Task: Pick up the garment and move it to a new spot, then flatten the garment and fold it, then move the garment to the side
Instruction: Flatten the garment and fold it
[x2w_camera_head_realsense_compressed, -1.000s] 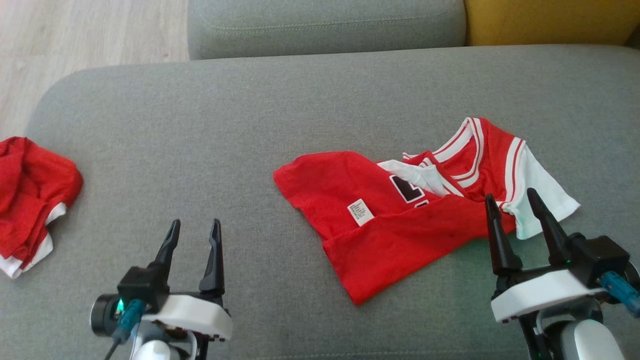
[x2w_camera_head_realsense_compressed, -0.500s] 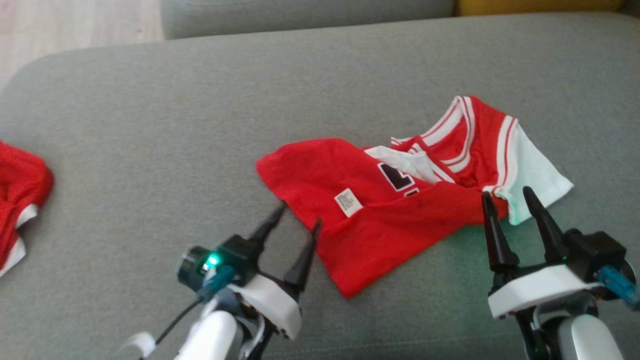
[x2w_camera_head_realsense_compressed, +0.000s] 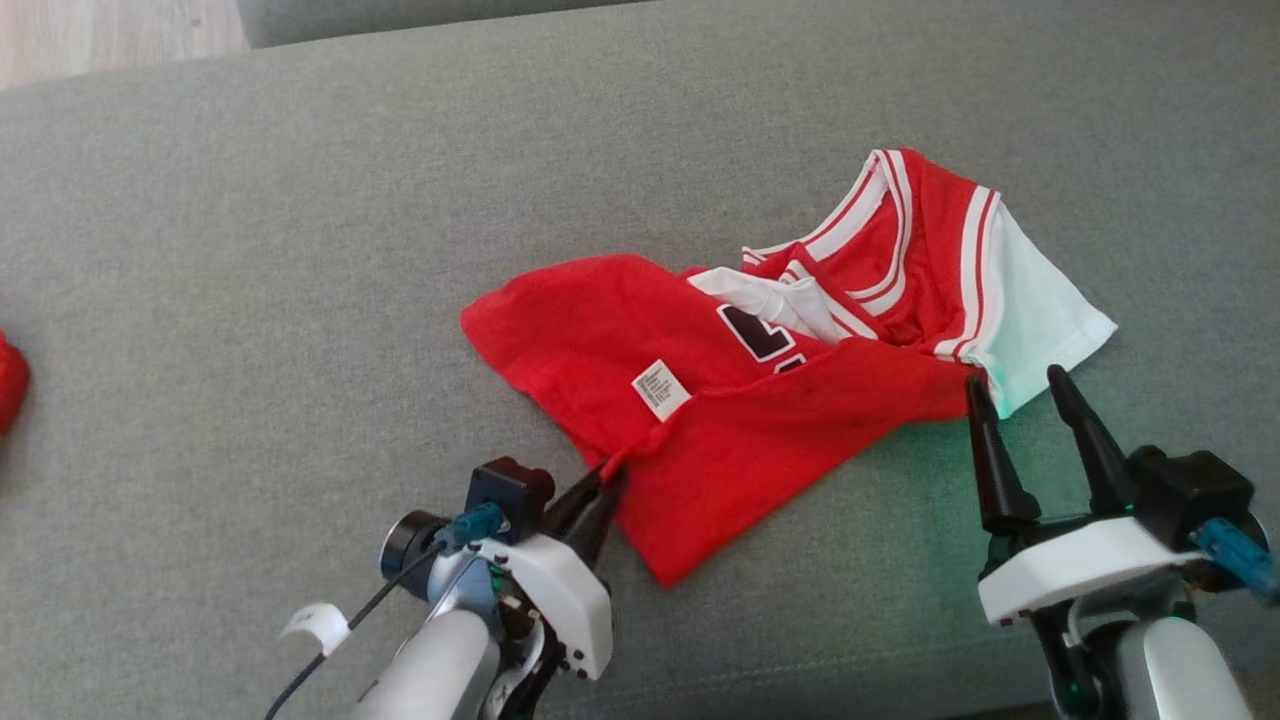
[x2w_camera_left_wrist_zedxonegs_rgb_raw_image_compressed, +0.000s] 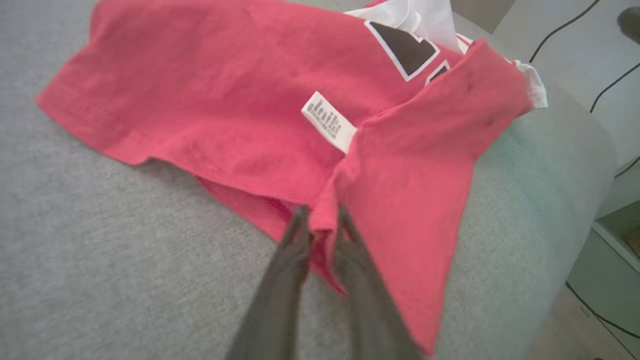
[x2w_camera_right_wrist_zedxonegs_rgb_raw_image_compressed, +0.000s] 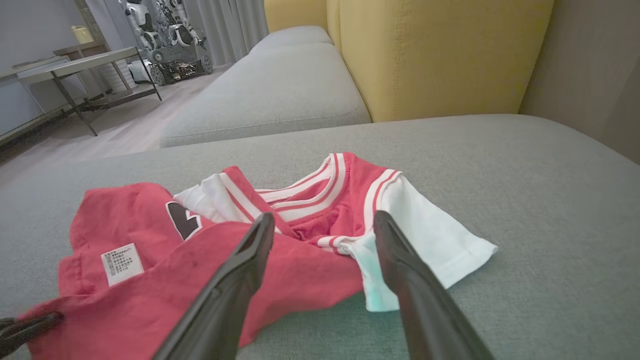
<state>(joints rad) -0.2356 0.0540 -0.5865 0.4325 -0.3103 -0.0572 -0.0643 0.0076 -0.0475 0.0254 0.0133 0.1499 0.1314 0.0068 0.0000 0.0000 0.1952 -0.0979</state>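
The garment (x2w_camera_head_realsense_compressed: 760, 400) is bright red with white trim stripes, a white sleeve-like flap at the right, a dark number and a white care label. It lies crumpled on the grey sofa seat (x2w_camera_head_realsense_compressed: 300, 250). My left gripper (x2w_camera_head_realsense_compressed: 610, 472) is shut on a pinch of its near red hem, and the left wrist view shows the fabric (x2w_camera_left_wrist_zedxonegs_rgb_raw_image_compressed: 250, 100) bunched between my left gripper (x2w_camera_left_wrist_zedxonegs_rgb_raw_image_compressed: 321, 212) tips. My right gripper (x2w_camera_head_realsense_compressed: 1020, 385) stands open just short of the white flap, not touching it. In the right wrist view, my right gripper (x2w_camera_right_wrist_zedxonegs_rgb_raw_image_compressed: 322, 216) frames the garment (x2w_camera_right_wrist_zedxonegs_rgb_raw_image_compressed: 300, 200).
Another red cloth (x2w_camera_head_realsense_compressed: 8, 385) peeks in at the far left edge of the seat. A yellow cushion (x2w_camera_right_wrist_zedxonegs_rgb_raw_image_compressed: 440, 50) and a second grey cushion (x2w_camera_right_wrist_zedxonegs_rgb_raw_image_compressed: 270, 90) lie beyond. The seat's right edge drops to a floor with cables (x2w_camera_left_wrist_zedxonegs_rgb_raw_image_compressed: 600, 90).
My left gripper moved right and forward to the garment's near hem and closed on it. The head camera tilted down, shifting the whole picture. The right gripper moved down a little.
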